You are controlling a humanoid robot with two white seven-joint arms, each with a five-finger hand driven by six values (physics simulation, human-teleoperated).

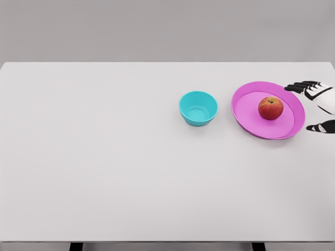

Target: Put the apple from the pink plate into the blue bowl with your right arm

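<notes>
The right hand (318,107), fingers spread and seemingly empty, reaches beside the plate (246,112); next it must grab the apple (270,108).

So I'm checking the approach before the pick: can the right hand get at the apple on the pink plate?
Probably yes. The right hand sits open just beyond the pink plate rim, and nothing stands between it and the apple.
</notes>
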